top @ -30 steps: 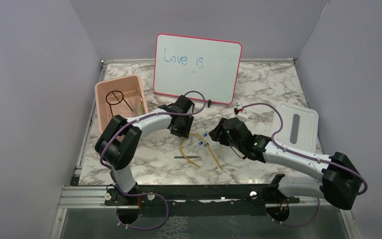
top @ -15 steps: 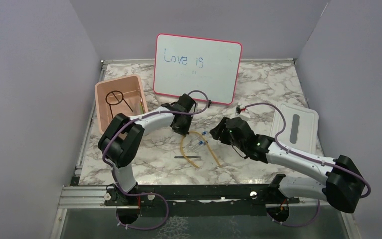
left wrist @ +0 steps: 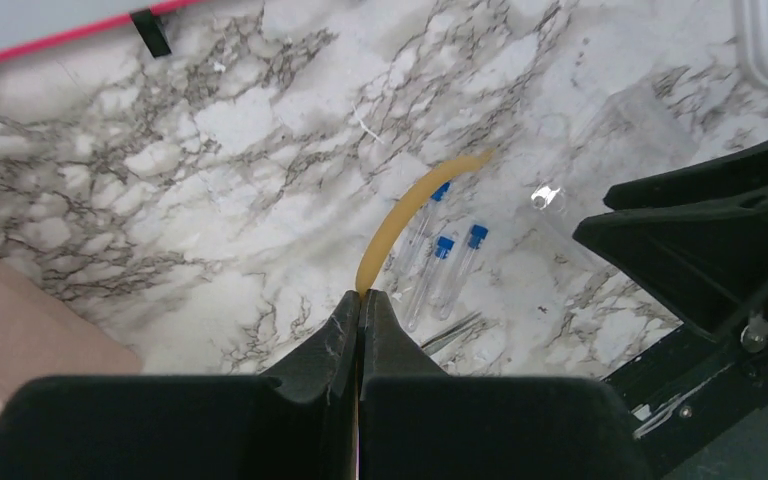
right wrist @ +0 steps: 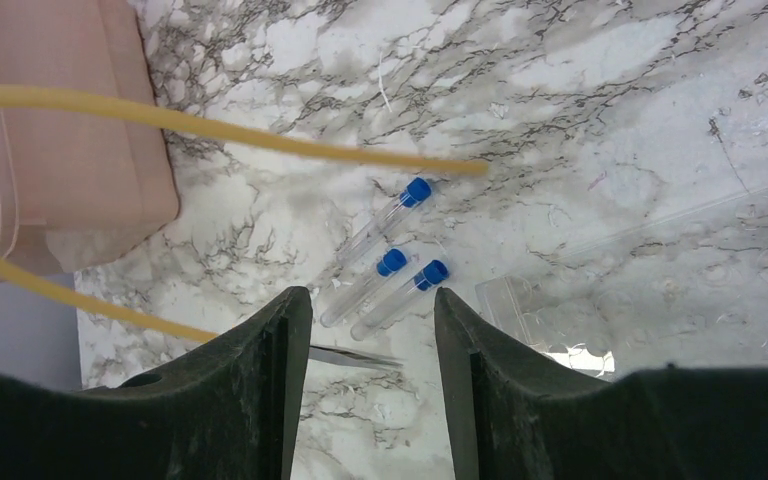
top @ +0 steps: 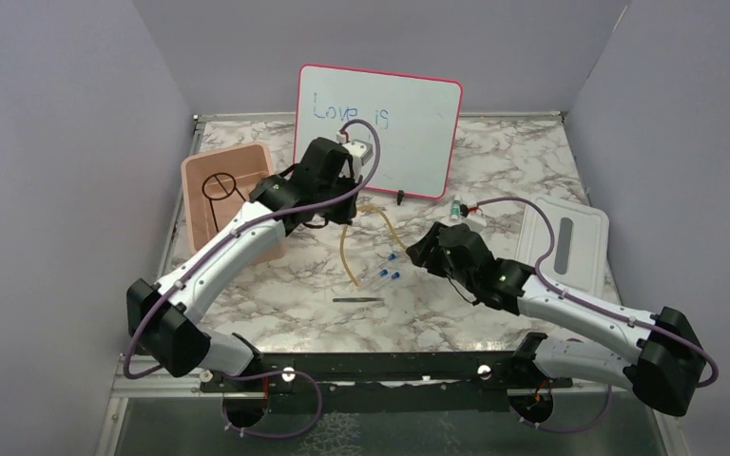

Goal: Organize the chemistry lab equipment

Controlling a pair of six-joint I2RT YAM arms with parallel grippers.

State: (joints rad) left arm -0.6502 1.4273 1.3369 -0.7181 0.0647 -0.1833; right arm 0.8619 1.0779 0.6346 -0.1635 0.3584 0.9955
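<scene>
Inside pink bin point(top: 191, 201), black wire ring tripod point(top: 219, 185).

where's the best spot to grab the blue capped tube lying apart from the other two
Take the lone tube at mid-barrel, coming straight down with the right gripper and closing across its width. It lies flat, and the gap to its neighbours widens toward the cap.
</scene>
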